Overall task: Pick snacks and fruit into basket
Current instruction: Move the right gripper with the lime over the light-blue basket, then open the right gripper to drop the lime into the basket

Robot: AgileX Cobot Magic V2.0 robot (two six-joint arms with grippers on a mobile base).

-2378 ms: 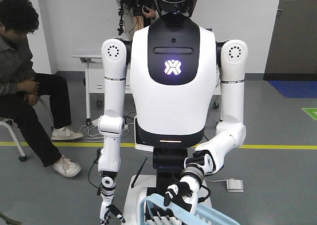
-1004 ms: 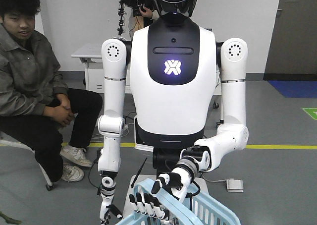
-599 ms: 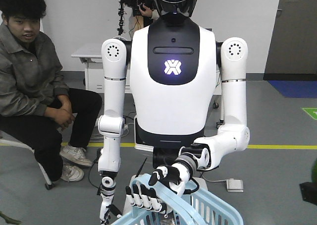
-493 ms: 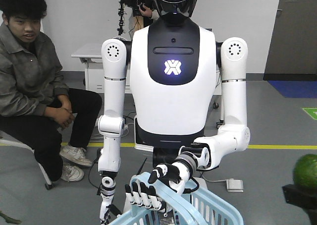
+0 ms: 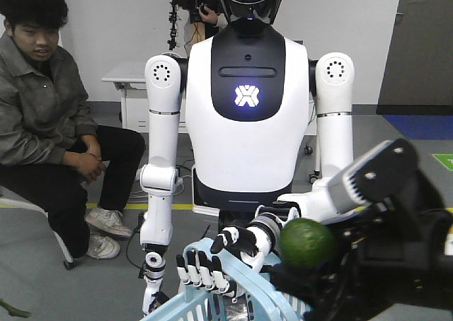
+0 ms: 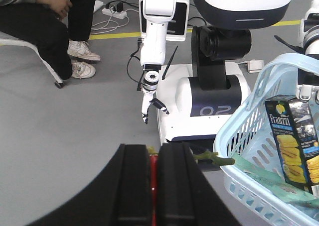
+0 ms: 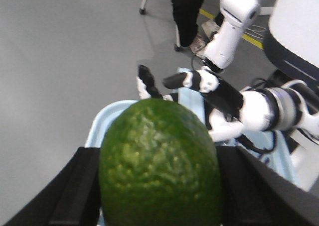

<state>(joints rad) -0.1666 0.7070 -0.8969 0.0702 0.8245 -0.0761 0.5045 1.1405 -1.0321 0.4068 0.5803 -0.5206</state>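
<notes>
One lime now over basket, right end effector arrived

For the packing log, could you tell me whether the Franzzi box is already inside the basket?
Yes, the left wrist view shows the Franzzi box standing inside the light blue basket.

The grey floor bears the humanoid's white wheeled base.
</notes>
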